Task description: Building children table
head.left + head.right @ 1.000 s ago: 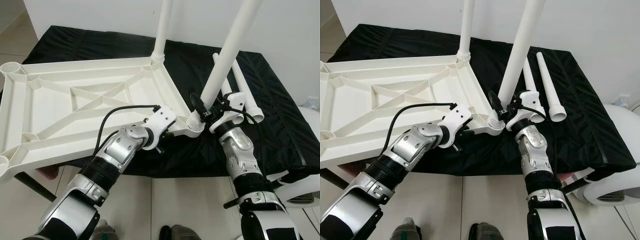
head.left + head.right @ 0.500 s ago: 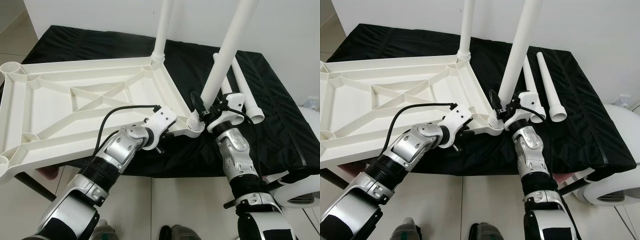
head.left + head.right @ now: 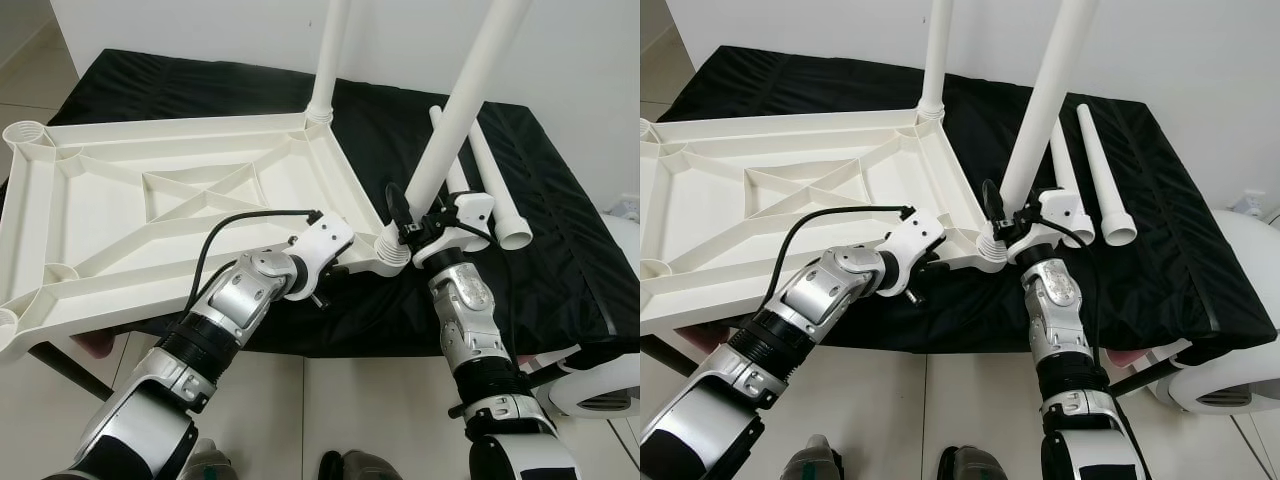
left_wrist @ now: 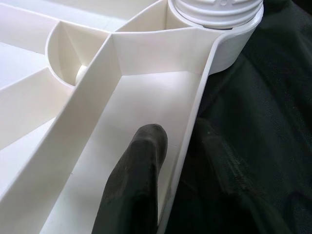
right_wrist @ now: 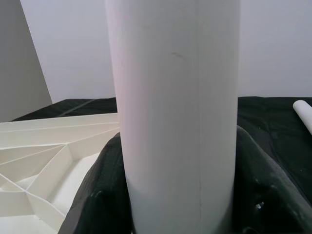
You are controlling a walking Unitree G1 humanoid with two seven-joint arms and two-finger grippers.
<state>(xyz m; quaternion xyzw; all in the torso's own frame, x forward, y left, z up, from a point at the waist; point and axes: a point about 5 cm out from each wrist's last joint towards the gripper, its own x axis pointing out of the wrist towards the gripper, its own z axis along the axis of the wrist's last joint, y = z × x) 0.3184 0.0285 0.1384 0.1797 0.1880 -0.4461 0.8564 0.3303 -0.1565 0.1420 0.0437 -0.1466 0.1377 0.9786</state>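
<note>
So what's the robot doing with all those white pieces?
It's putting together a little table. The white tabletop lies upside down on a black cloth. The left gripper pinches the tabletop's rim near a corner, one finger inside and one outside. The right gripper is closed around a leg standing in that corner socket. Another leg already stands in the far corner, and two spare legs lie on the cloth.

tabletop (image 3: 150,200) left, loose legs (image 3: 495,190) right
</note>
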